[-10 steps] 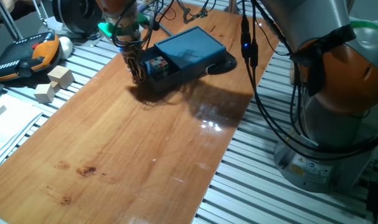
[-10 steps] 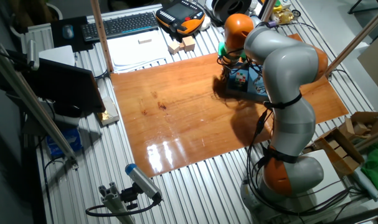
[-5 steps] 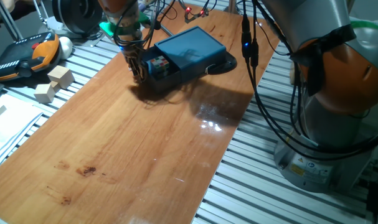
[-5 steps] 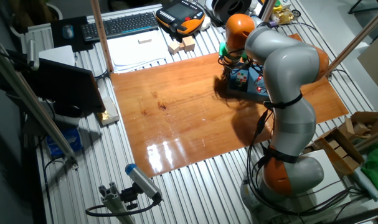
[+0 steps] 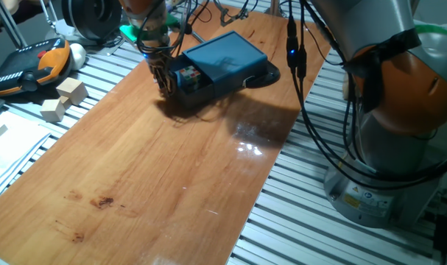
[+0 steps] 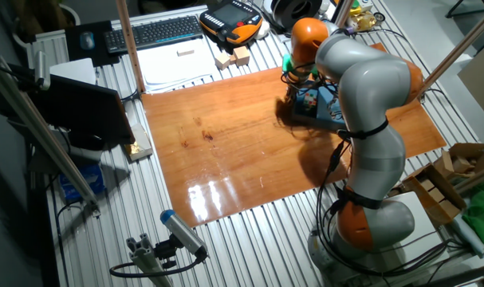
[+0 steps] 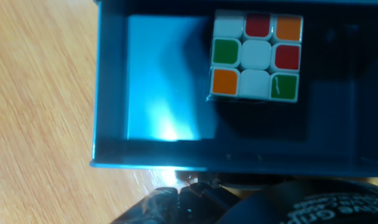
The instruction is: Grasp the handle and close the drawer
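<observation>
Hand view looks straight down into the open drawer (image 7: 170, 87), where a multicoloured puzzle cube (image 7: 256, 57) sits near the middle of the back side on the pale floor — the dark front wall runs across the bottom of the picture. One fixed view shows wooden blocks (image 5: 63, 99) and an orange-and-black pendant (image 5: 28, 65) left of the desk (image 5: 171, 169), well apart from the teal box (image 5: 223, 59). The gripper (image 5: 164, 82) stands at the drawer's front — its fingers look closed, or very nearly so, but I cannot tell whether they are clamped on the handle, which is hidden.
</observation>
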You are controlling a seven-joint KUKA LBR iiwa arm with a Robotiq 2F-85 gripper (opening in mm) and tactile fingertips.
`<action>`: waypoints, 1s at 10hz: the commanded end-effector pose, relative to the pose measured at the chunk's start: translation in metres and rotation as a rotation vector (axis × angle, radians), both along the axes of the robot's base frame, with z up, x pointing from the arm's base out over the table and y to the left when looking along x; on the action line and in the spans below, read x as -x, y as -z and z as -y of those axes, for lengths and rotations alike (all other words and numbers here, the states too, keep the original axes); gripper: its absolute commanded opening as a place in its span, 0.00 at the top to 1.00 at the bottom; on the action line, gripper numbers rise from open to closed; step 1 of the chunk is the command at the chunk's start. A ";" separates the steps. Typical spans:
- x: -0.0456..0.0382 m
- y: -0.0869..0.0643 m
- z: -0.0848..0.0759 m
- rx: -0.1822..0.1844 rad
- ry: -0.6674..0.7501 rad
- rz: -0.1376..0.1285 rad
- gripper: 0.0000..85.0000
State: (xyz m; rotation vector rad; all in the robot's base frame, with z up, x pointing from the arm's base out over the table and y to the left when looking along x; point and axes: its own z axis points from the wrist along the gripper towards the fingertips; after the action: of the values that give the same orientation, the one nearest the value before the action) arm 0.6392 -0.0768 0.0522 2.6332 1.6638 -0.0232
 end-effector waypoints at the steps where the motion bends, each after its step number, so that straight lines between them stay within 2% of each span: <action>1: 0.0009 0.000 0.002 0.000 -0.003 0.002 0.97; 10: 0.0091 0.002 0.015 -0.003 -0.010 0.003 0.97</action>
State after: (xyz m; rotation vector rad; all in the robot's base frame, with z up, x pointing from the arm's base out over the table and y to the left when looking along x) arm 0.6300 -0.0925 0.0505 2.6247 1.6774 -0.0151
